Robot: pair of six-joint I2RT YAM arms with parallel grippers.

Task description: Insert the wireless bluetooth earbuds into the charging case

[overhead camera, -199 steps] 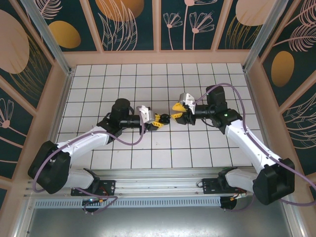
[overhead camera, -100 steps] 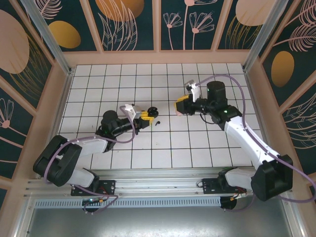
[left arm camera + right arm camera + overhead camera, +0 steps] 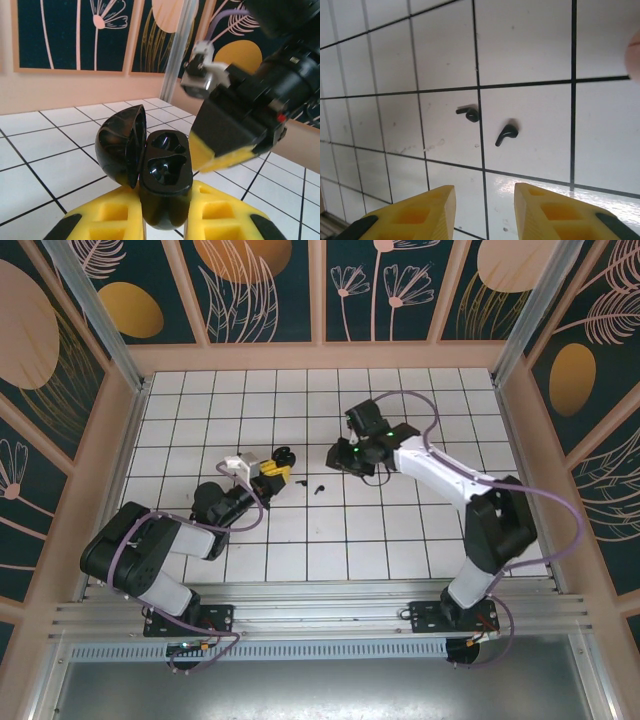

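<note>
The black charging case (image 3: 165, 172) stands open, lid (image 3: 120, 145) swung left, both sockets empty. My left gripper (image 3: 165, 212) is shut on the case's lower body between its yellow fingers (image 3: 225, 210). From above, the left gripper (image 3: 277, 467) holds the case (image 3: 285, 453) left of centre. Two black earbuds lie loose on the white tiles, one (image 3: 469, 114) on a grid line and the other (image 3: 507, 134) just right of it. My right gripper (image 3: 485, 200) hangs open above them, pointing down, nothing between its fingers. In the top view the right gripper (image 3: 339, 455) is just right of the earbuds (image 3: 317, 485).
The white tiled table (image 3: 400, 530) is walled by peach rails and dark floral panels (image 3: 260, 290). The right gripper's body (image 3: 235, 120) looms close behind the case in the left wrist view. Free tiles spread to the front and right.
The grippers have parted from the middle. The left arm drew back left with the case. The right gripper swung left and tipped down over the earbuds on the tiles.
</note>
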